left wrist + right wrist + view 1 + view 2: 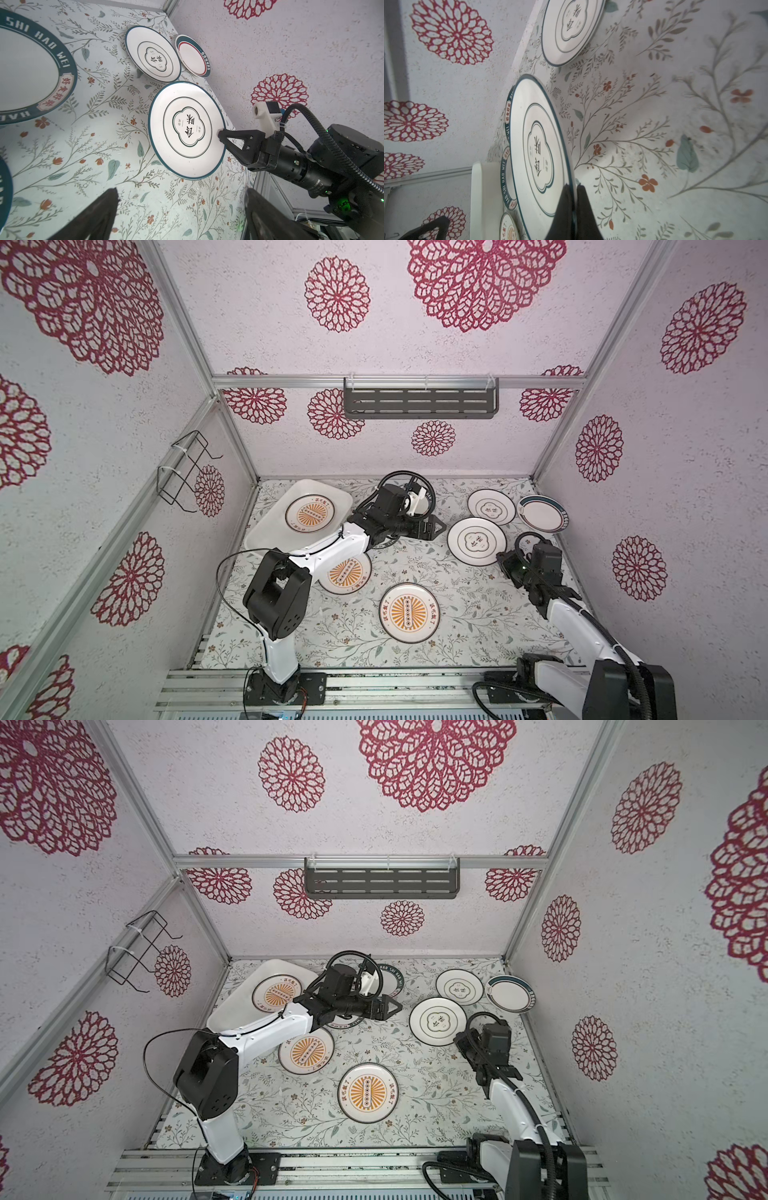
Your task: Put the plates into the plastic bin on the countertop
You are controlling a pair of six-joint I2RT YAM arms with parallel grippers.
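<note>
Nearest, at 6 o'clock on the tabletop (465, 614), a sunburst plate (409, 612) lies flat and untouched. Just beyond it, toward 8 o'clock, a second sunburst plate (347, 572) is covered only at its far edge by the left arm, so most of it shows.

At 3 o'clock the right hand (573, 189) is clamped on the rim of a ringed plate (476, 540), one finger above and one below. A flat plate offers little but its edge, which likely explains the pinch. The right wrist view suggests the gripped side is raised, but I cannot tell whether the far edge rests on the tabletop.

Near the centre the left hand (390, 1006) hangs empty with its jaws spread wide, pointing toward 3 o'clock at the ringed plate. I judge that it is placed to receive the plate, since the bin sits on its side. Under that arm lie teal-lettered plates (395, 979), cut off by wrist and cable, and they cannot be counted.

At 10 o'clock the plastic bin (270, 522) holds a third sunburst plate (309, 512) lying flat, and the arm hides the bin's near corner. Farthest, at 1 o'clock, a far ringed plate (491, 507) lies flat. Just beside it a teal-rimmed plate (542, 514) sits tilted at the foot of the right wall.
</note>
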